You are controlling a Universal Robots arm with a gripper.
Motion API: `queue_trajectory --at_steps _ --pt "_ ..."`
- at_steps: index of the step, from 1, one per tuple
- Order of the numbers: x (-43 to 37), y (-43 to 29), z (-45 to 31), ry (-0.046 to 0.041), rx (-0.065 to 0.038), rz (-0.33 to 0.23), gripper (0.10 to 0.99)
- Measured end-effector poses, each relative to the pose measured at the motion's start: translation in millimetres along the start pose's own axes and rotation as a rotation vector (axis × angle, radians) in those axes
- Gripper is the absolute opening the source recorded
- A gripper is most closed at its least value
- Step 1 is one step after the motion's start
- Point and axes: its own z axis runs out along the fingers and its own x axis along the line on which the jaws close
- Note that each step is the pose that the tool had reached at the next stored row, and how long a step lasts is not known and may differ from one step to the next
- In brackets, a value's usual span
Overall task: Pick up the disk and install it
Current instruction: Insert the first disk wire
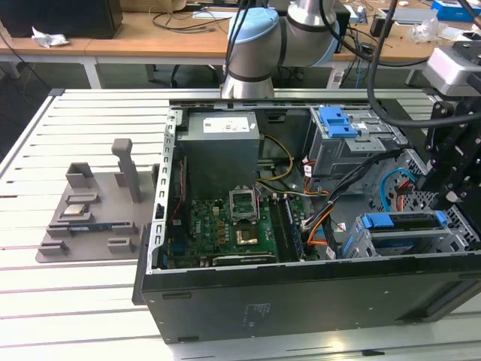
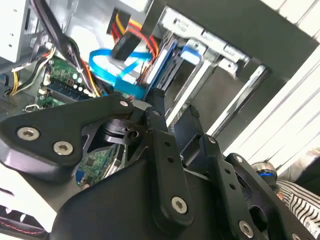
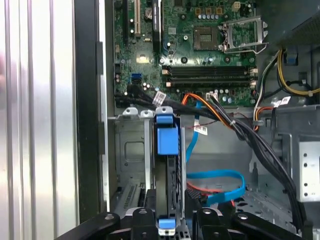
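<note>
- The black linked-metal gripper [image 3: 170, 224] is hanging over the grey sheet-metal drive cage [image 3: 131, 150] at one corner of the open black computer case [image 1: 225, 308].
- The disk [image 3: 166, 142], a flat silver drive in a blue plastic frame, is sitting in the cage slot and showing edge-on in the first wrist view.
- The fingers [image 3: 144, 222] are flanking the disk's near end, one on each side. I cannot tell whether they are pressing on it or standing free.
- A flat blue ribbon cable [image 3: 215, 177] is curling just beside the cage, and a bundle of black cables [image 3: 250, 140] is running past it.
- The green motherboard [image 3: 200, 50] is lying beyond the cage.
- In the exterior view the case is resting on a ribbed aluminium table [image 1: 75, 301], with a grey fixture tray [image 1: 83, 226] lying near it at the exterior view's left.
</note>
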Motion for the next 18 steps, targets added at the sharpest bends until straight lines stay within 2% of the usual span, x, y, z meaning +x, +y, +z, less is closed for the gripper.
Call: queue_trajectory --at_steps 4,7,13,14,16,18 --pt "-1.7 -12.4 -0.1 0.0009 -0.001 0.0 0.361" --pt "-7.3 -17.5 -0.2 0.002 -0.001 0.0 0.361" --pt "-32.4 -18.1 1.7 0.0023 -0.001 0.0 0.361" --pt "-38.1 -18.2 3.1 0.0023 -0.002 0.0 0.361" --pt "-44.1 -18.5 5.0 0.0024 -0.003 0.0 0.361" --pt "-49.9 -19.0 10.8 0.0022 -0.006 0.001 0.361"
